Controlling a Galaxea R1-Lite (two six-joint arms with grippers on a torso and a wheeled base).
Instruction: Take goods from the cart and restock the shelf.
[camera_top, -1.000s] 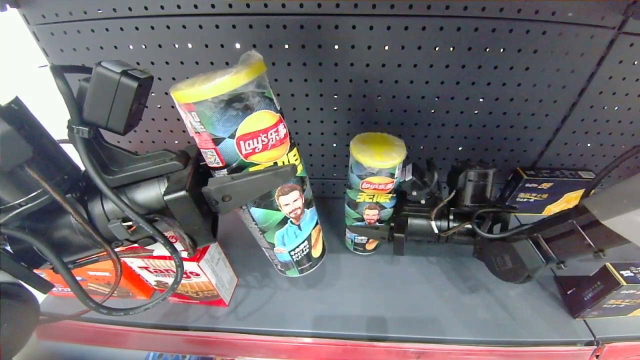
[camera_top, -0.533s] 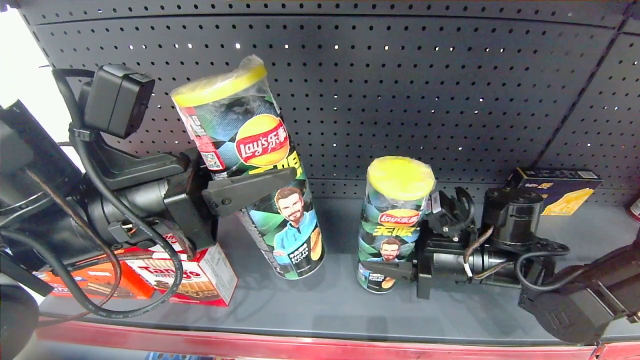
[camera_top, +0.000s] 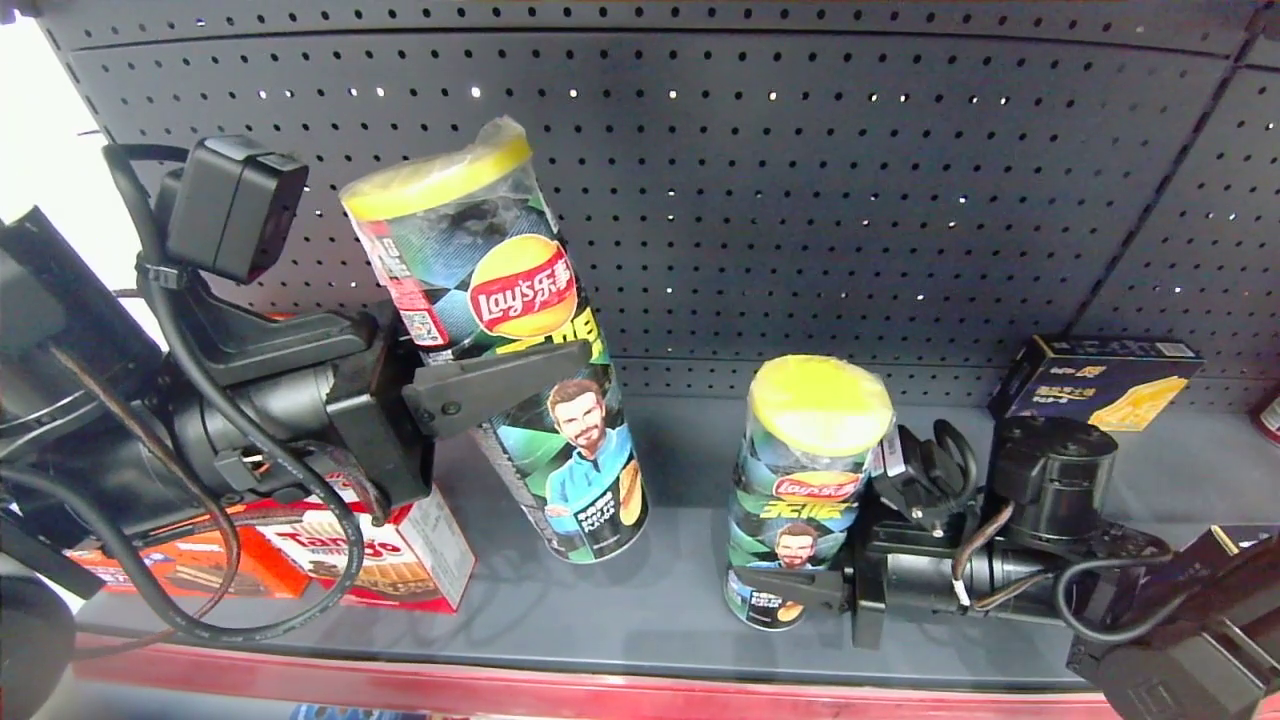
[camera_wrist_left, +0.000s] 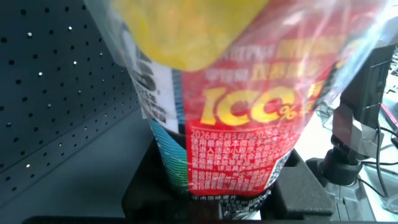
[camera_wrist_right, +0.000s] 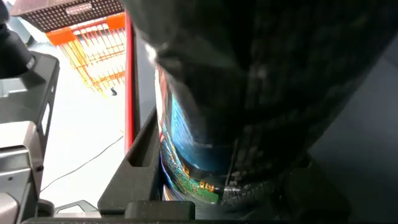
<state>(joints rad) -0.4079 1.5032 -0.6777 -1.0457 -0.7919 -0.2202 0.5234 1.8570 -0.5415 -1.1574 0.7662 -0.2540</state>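
Head view has my right gripper clamped low on the shorter chip can, which stands upright between the jaws over the shelf. Over the last second those jaws carried it away from the pegboard toward the front lip, so I judge it not yet placed. My left gripper stays closed around the tall chip can, which sits tilted between its jaws and has barely shifted; it is waiting its turn.

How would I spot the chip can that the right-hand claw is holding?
Look at the grey shelf with the pegboard back. Right of its middle, the right gripper clamps a yellow-lidded chip can. Unlike the tilted can in the left gripper, it is upright and nearer the front edge.
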